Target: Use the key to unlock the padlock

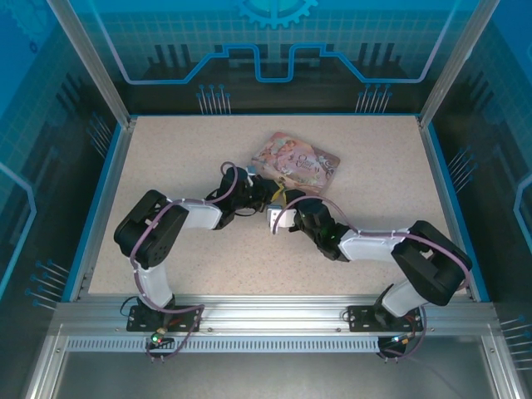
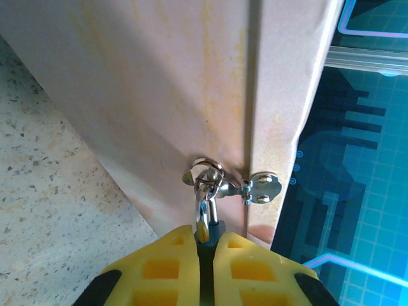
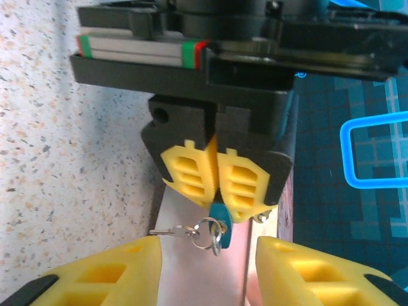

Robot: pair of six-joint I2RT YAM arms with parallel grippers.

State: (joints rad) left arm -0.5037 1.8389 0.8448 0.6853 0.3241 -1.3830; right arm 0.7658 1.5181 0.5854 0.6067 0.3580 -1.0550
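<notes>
The pink box (image 1: 299, 158) lies at the middle back of the table. The blue padlock (image 3: 218, 213) hangs by its silver shackle (image 2: 202, 210) from the box's metal hasp (image 2: 264, 186). My left gripper (image 2: 205, 237) is shut on the padlock's body, its yellow fingertips (image 3: 191, 175) pinching it from both sides. A small ring (image 3: 201, 236) hangs at the padlock's lower end. From that ring the key (image 3: 169, 231) sticks out to the left. My right gripper (image 3: 209, 255) faces the padlock just below the ring. Its jaws stand apart, the ring between them, touching nothing.
Both arms meet at the box's near edge (image 1: 274, 204). Speckled tabletop (image 1: 183, 158) spreads to the left and right of them. Blue walls and metal frame posts (image 1: 91, 62) ring the table.
</notes>
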